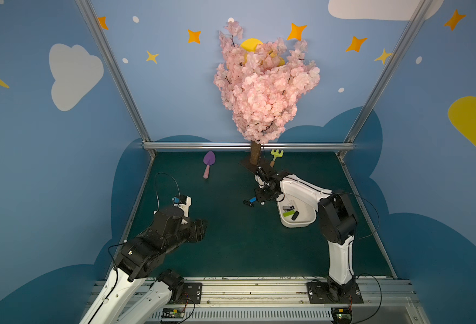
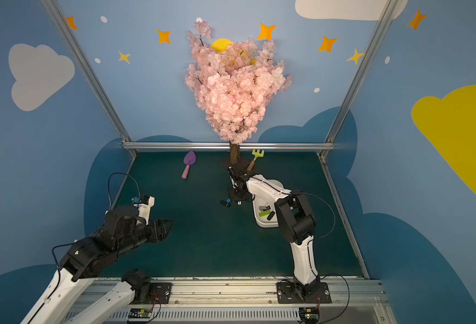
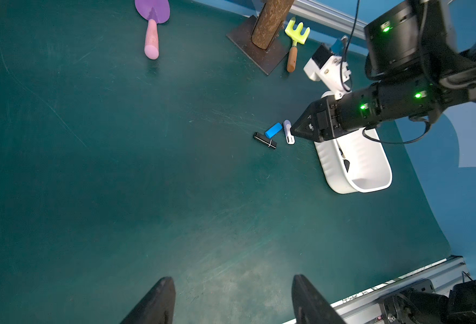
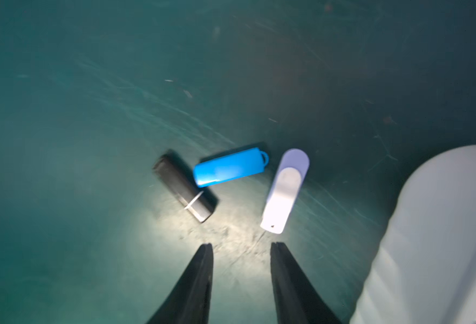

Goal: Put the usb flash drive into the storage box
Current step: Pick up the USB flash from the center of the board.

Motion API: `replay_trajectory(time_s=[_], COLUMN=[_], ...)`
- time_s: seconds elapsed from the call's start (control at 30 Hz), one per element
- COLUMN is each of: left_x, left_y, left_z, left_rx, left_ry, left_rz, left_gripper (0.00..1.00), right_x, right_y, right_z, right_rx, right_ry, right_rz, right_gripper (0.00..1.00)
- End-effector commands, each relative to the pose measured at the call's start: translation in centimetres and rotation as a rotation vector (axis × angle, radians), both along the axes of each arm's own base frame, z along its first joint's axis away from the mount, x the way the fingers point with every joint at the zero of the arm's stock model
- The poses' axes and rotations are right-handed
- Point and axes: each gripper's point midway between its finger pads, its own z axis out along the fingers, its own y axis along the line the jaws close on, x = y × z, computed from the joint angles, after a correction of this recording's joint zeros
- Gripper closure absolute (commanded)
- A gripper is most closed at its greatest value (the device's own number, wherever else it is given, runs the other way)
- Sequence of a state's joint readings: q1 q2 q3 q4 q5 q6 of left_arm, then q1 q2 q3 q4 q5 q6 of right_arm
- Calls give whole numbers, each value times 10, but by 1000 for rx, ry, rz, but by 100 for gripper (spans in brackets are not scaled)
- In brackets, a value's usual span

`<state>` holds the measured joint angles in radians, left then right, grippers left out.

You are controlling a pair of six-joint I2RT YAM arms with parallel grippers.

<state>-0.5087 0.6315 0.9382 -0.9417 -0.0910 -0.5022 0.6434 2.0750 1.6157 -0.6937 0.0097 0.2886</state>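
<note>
Three USB flash drives lie loose on the green mat (image 1: pixel 231 246), just below frame centre in both top views.
- Black flash drive (image 4: pixel 185 188), with the blue flash drive (image 4: pixel 230 167) close against it.
- White flash drive (image 4: pixel 284 190), set apart and nearest the box.

Storage box (image 1: pixel 297 223): white tub, right of the cluster. It holds a green drive (image 1: pixel 288 213), a metal-clip drive (image 1: pixel 288 208) and a dark drive (image 1: pixel 295 215).

Right gripper (image 4: pixel 241 246): tips just beside the white flash drive, jaws apart, empty.

Left gripper (image 3: pixel 232 279): lower left of centre in both top views, jaws wide apart, empty.

In a top view, three flash drives (image 1: pixel 252 200) cluster just left of the storage box (image 1: pixel 297 224), right of centre; other drives (image 1: pixel 288 208) lie inside it.
</note>
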Motion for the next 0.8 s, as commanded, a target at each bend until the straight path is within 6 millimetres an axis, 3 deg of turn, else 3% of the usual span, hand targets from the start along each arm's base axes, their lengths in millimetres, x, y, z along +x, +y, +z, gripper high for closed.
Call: replay_trajectory(time_s=[0.0,0.47,0.77], left_x=[0,1,2], left_y=[2,3,3], left_z=[4,3,1], left_rx=[-1,8,15], left_ry=[-28,-27,-21], left_rz=[7,14,17], left_gripper=[30,30,30], right_x=[-3,10,24], right_y=[-15,-21,-23], right_z=[-9,-35,-41], right_rx=[-86,-148,-160], right_ry=[42,55,47], right_rz=[-37,-57,-65], right_gripper=[58,59,62])
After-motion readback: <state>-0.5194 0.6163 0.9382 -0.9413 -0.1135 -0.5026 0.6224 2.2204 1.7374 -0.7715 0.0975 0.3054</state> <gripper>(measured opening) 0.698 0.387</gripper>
